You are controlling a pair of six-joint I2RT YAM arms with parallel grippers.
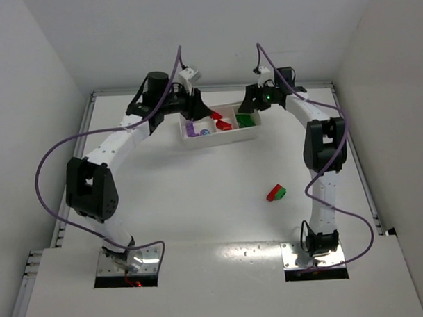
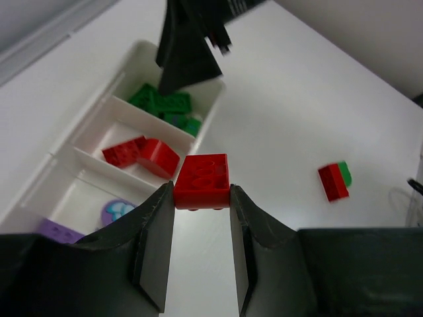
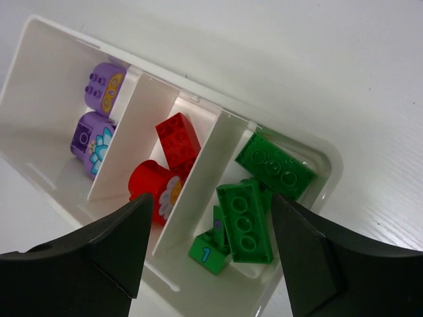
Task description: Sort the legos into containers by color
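A red brick point(image 2: 201, 179) is gripped by its sides between the left fingers point(image 2: 158, 218), which are closed onto it, and is held up close by the tray point(image 1: 221, 138). The right fingers point(image 3: 112, 247) are spread wide with nothing held, and are poised over the green compartment. Within the tray, purple bricks point(image 3: 104, 86) are kept in the left compartment, a red pair point(image 3: 177, 140) in the middle and green bricks point(image 3: 246, 221) in the right. A red-and-green stack point(image 1: 276, 192) is seen on the desk point(image 1: 199, 201), well apart from the tray.
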